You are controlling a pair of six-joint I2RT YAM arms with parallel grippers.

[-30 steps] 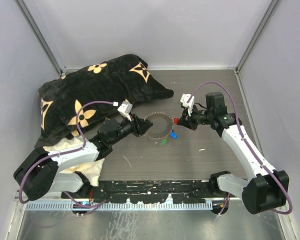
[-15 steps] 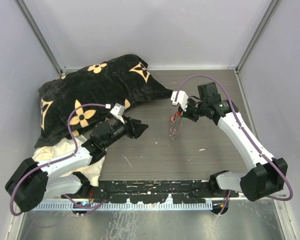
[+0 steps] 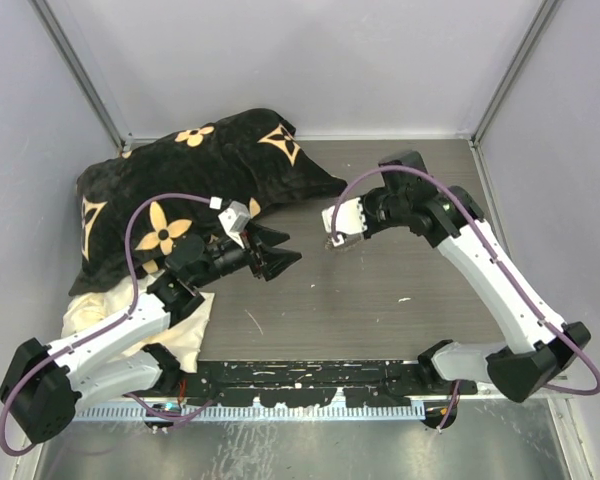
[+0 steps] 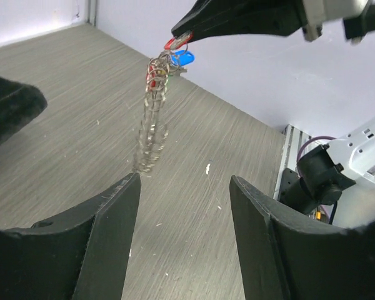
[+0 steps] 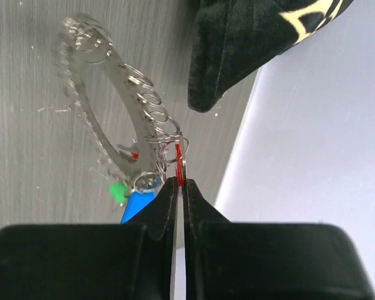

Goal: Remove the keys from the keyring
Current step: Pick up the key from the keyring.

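My right gripper (image 5: 179, 182) is shut on a red-headed key (image 5: 179, 159) and holds it up off the table. The keyring (image 5: 139, 111), a silvery wire coil, hangs from that key with a blue-headed key (image 5: 136, 207) and a green-headed key (image 5: 117, 191) beside it. In the left wrist view the keyring (image 4: 151, 128) dangles from the right gripper (image 4: 182, 35), with the blue key (image 4: 185, 59) near its top. My left gripper (image 4: 184, 181) is open and holds nothing, a short way from the ring. From above, the left gripper (image 3: 280, 250) faces the right gripper (image 3: 340, 232) and the keyring (image 3: 335, 241).
A black pillow (image 3: 200, 175) with tan flower shapes lies at the back left, its corner close to the hanging ring. A cream cloth (image 3: 130, 300) lies under the left arm. The dark wood-grain table (image 3: 400, 280) is walled on three sides.
The right gripper has lifted the keyring off the table and carried it a little way back. The left gripper has opened and moved up.
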